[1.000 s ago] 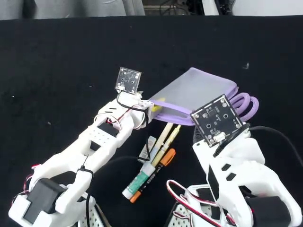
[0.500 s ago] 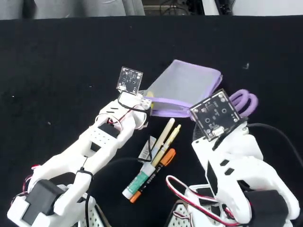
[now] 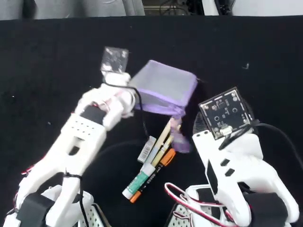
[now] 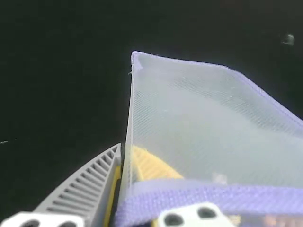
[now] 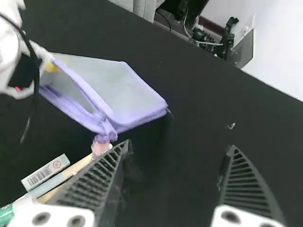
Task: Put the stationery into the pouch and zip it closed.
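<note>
The translucent purple pouch hangs tilted above the black table, and my left gripper is shut on its zipper-side corner. Up close, the pouch wall fills the space ahead of the left gripper, with a yellow pad behind the mesh. In the right wrist view the pouch is ahead and apart from my right gripper, which stands wide open and empty. The purple zip pull dangles from the pouch's low end. Several pens and markers lie bundled on the table between the arms.
A barcoded stick and pale pens lie just by the right gripper's finger. The table's far edge meets a grey wall with cables. The black cloth is bare to the right of the pouch.
The left arm has swung the pouch left and away from the right arm, lifting it. Its purple loop, once by the right gripper, now hangs blurred over the pens.
</note>
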Controlling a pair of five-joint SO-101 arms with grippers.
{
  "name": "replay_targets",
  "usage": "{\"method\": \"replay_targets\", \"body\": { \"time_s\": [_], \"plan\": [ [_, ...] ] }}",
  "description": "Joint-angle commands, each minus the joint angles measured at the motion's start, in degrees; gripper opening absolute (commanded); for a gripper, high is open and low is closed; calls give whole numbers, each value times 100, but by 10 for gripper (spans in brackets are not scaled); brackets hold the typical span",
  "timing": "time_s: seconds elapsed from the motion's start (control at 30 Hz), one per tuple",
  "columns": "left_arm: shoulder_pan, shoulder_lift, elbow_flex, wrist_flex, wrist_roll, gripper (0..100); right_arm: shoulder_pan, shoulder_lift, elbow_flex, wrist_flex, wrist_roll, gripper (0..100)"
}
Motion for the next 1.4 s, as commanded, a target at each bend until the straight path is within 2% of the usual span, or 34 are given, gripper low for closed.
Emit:
{"method": "replay_targets", "body": {
  "time_s": [0.0,0.2,0.4,0.7,0.8,1.07,1.27,1.37],
  "plan": [
    [-523,-237,-1226,993,79,28,-35,31,-356,0,-9,290],
    [-1112,-97,-2818,2567,53,27,-18,84,-347,105,26,289],
    [-1886,905,-5130,4273,-176,27,-35,84,-347,290,343,289],
    [-1965,3270,-8796,6848,-404,27,-18,505,-136,299,325,289],
    [-2079,3736,-9191,6840,-378,27,-18,1015,-48,299,255,289],
    [-2308,4440,-9279,6813,-369,28,-35,2053,-22,-149,-897,289],
    [-2484,5240,-9279,6470,-360,28,-44,2809,136,-149,-941,289],
    [-2545,5547,-9279,6312,-308,28,-44,3240,338,-369,-1222,289]
  ]
}}
